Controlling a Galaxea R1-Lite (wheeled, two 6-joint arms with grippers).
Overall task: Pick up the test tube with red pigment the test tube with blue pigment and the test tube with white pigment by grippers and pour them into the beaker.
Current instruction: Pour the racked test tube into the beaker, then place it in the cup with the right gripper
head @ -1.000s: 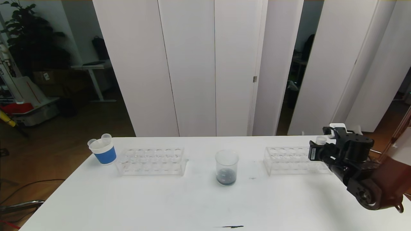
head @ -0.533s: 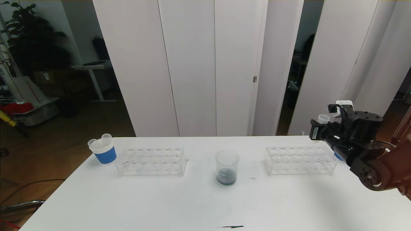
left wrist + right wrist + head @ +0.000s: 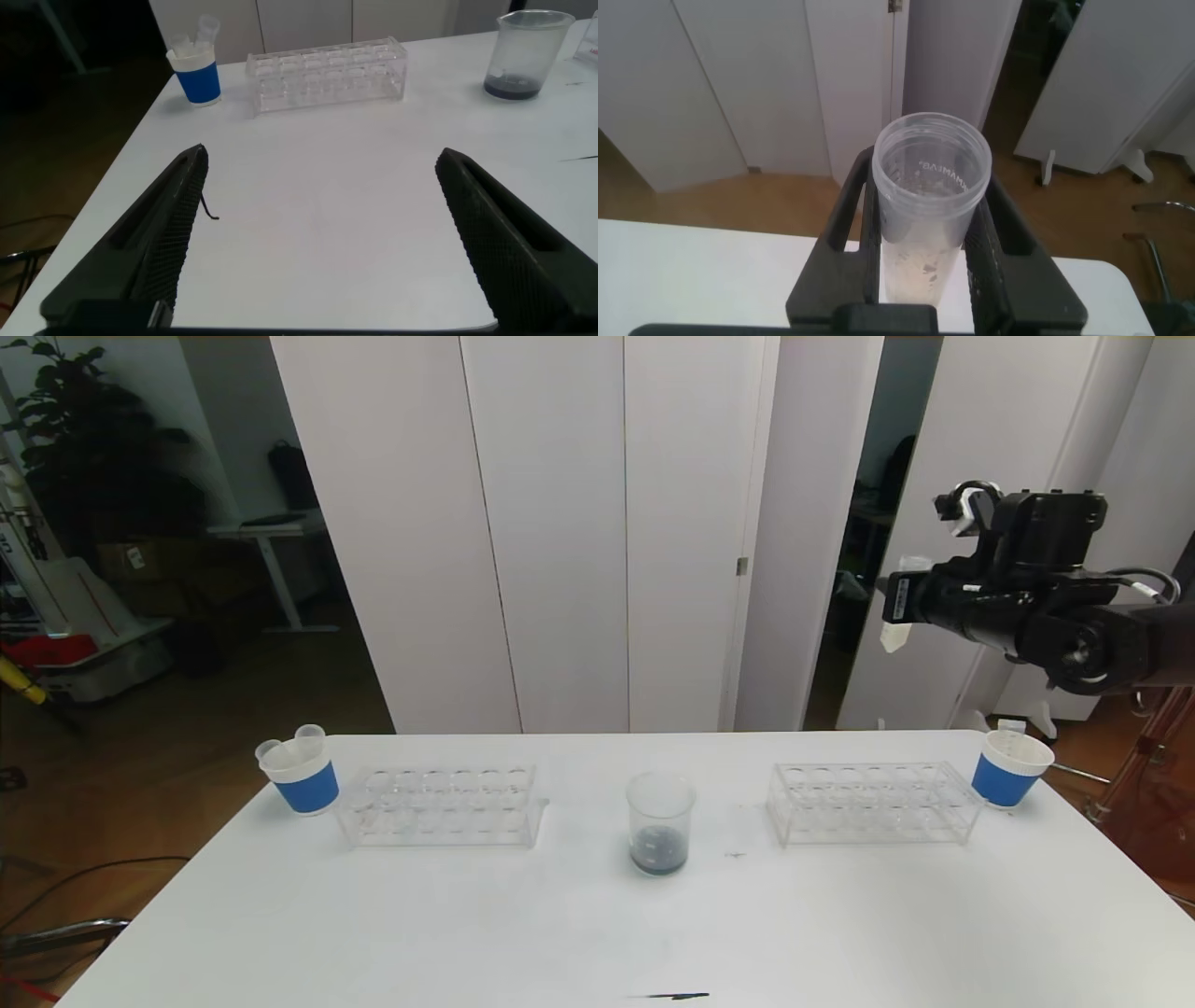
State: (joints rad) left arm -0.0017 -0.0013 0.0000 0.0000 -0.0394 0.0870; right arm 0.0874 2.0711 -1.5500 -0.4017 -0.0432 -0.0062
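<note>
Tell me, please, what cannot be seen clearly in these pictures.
- White tube: in the right wrist view the right gripper fingers hide its lower part, so its fill level is unclear.
- Left gripper: outside the head view; its wrist view shows only the open fingers.
- Beaker: the dark contents' colour is unclear; the scale is too faint.
- Left cup: its tubes' contents are too small to tell.
</note>
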